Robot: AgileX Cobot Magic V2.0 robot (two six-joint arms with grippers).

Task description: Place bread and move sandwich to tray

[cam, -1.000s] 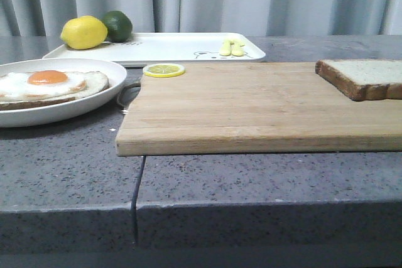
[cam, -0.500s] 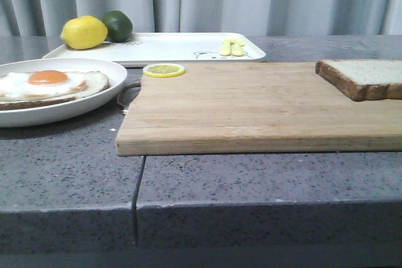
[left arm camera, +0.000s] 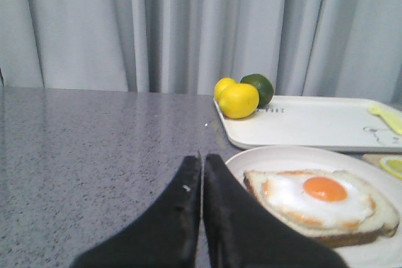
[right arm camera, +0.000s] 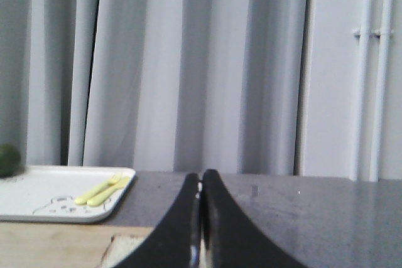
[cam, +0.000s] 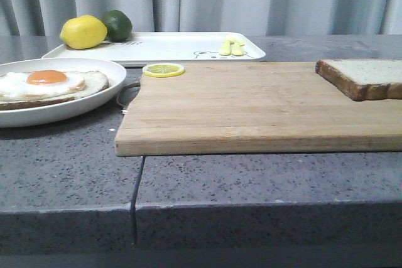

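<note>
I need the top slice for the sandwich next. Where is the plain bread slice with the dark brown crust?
In the front view, the plain bread slice lies at the far right end of the wooden cutting board, partly cut off by the frame.

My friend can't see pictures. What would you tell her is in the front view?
A slice of bread lies at the right end of a wooden cutting board on a grey counter. Left, a white plate holds egg-topped bread; behind, a white tray carries a lemon and lime.
</note>
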